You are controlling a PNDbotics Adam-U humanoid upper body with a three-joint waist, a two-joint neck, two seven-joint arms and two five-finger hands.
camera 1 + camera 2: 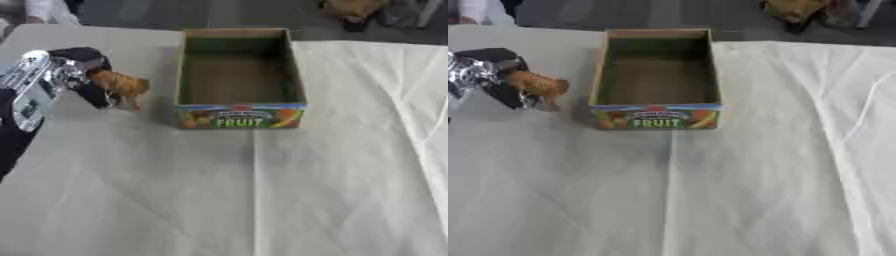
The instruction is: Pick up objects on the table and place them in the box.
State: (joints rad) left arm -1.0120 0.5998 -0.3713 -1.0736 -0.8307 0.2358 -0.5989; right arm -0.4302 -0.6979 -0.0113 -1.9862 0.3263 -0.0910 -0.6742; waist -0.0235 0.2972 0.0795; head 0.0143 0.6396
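Note:
A small orange-brown object (122,85) is held in my left hand (86,75), whose black fingers curl round it just left of the box. The open cardboard box (239,116) with a "FRUIT" label on its front wall stands at the table's middle back, and its inside looks bare. The object hangs a little above the cloth, beside the box's left wall and apart from it. My left arm's silver wrist (35,85) comes in from the left edge. My right hand shows in neither view.
A pale wrinkled cloth (262,190) covers the table, with folds running along the right side. Beyond the far edge lies a dark floor with a brownish shape (350,10) at the top right.

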